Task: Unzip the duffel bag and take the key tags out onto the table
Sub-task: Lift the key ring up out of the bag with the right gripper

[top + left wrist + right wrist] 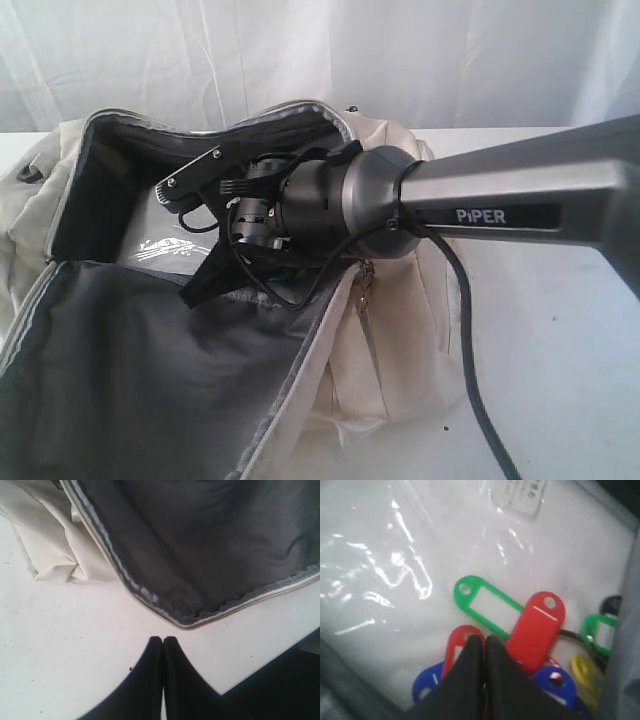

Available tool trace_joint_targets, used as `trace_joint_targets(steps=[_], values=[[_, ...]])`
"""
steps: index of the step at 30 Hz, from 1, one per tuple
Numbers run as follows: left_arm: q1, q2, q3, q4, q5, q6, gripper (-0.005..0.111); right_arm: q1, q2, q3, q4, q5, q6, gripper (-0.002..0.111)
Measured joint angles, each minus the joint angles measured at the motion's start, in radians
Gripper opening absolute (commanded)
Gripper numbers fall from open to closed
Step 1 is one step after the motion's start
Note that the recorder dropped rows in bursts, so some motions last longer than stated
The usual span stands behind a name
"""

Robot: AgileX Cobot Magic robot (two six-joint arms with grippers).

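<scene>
- Inside the bag (400, 350), right fingers (470, 652) were shut on the thin ring holding the tags (535, 625).
- Beside the bag, left fingers (145, 680) were shut, empty.

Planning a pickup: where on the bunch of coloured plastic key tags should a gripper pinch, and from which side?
Probably the red tag, pinched across its narrow width from above. It rests atop the green tag, so its edges look raised off the glossy sheet; the cream fabric duffel bag walls block sideways approaches.
</scene>
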Motion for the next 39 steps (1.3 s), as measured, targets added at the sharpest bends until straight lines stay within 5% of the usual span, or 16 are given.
trace_joint_targets(steps=[18, 39], values=[[0.000, 0.000, 0.000, 0.000, 0.000, 0.000, 0.000, 0.000, -0.196, -0.018, -0.032, -0.010, 0.009, 0.000], [0.000, 0.000, 0.000, 0.000, 0.000, 0.000, 0.000, -0.005, -0.538, -0.018, -0.213, 0.210, 0.004, 0.000]])
